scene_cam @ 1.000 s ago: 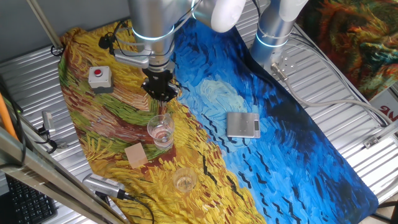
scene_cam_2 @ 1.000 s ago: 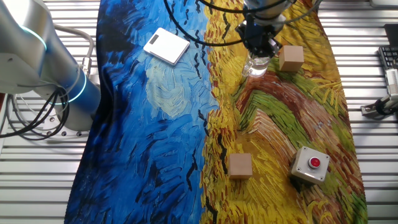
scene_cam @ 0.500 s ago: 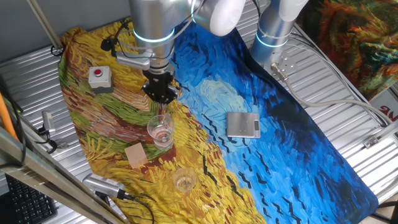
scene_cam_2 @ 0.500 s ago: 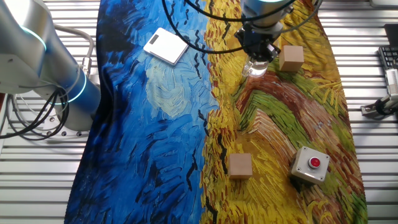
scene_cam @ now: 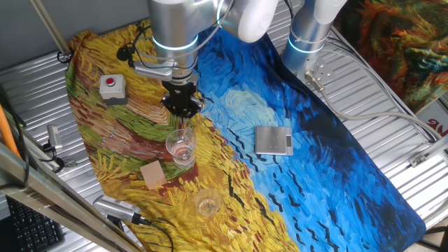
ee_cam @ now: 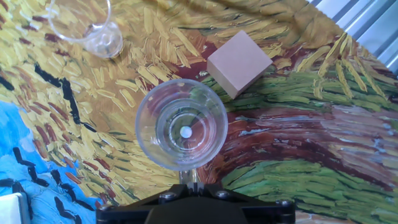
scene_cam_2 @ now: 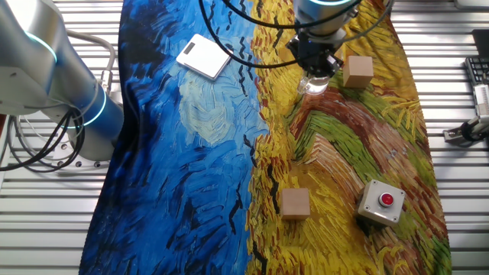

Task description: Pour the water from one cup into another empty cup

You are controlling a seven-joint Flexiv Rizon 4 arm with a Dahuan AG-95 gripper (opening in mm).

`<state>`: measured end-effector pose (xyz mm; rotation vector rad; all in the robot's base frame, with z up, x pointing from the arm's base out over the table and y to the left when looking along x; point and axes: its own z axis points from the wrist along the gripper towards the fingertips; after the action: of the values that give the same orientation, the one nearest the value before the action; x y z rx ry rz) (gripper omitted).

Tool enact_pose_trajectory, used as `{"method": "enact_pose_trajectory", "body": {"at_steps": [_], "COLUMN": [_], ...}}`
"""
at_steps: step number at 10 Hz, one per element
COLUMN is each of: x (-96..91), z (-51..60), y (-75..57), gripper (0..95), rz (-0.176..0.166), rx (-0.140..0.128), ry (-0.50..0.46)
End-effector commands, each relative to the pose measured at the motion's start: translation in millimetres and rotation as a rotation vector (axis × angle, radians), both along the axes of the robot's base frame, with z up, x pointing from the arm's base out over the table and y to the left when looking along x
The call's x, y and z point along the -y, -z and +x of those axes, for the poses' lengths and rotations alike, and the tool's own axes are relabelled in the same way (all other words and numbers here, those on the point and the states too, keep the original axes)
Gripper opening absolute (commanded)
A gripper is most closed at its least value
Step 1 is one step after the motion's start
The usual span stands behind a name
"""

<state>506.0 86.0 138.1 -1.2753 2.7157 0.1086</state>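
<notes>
The tall clear tumbler [scene_cam: 180,147] stands upright on the yellow part of the cloth, with a little water glinting at its bottom [ee_cam: 184,132]. It shows in the other fixed view [scene_cam_2: 313,82] too. The shorter clear cup [scene_cam: 208,203] stands nearer the front edge, apart from the tumbler, and sits at the top left of the hand view [ee_cam: 87,26]. My gripper [scene_cam: 183,106] hangs just above and behind the tumbler's rim without touching it [scene_cam_2: 314,58]. In the hand view its fingers show only as a narrow strip [ee_cam: 189,177], pressed together and holding nothing.
A wooden block [scene_cam: 152,173] lies close beside the tumbler [ee_cam: 239,62]. A second block [scene_cam_2: 295,203] and a red-button box [scene_cam: 112,87] lie farther off. A flat grey scale [scene_cam: 273,140] sits on the blue part of the cloth. A second robot's base [scene_cam: 308,31] stands at the back.
My gripper has shifted slightly down and toward the tumbler. The cups and blocks have not moved.
</notes>
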Motion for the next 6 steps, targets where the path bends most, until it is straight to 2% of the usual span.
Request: {"method": "enact_pose_trajectory", "body": {"at_steps": [1,6], "x": [-0.9,-2.0], "z": [2.1,5.4], "y": [1.5,6.2], "gripper": [38.0,38.0], "rz": [0.002,0.007], "rx": [0.002,0.009], "ry": [-0.012,-0.026]}}
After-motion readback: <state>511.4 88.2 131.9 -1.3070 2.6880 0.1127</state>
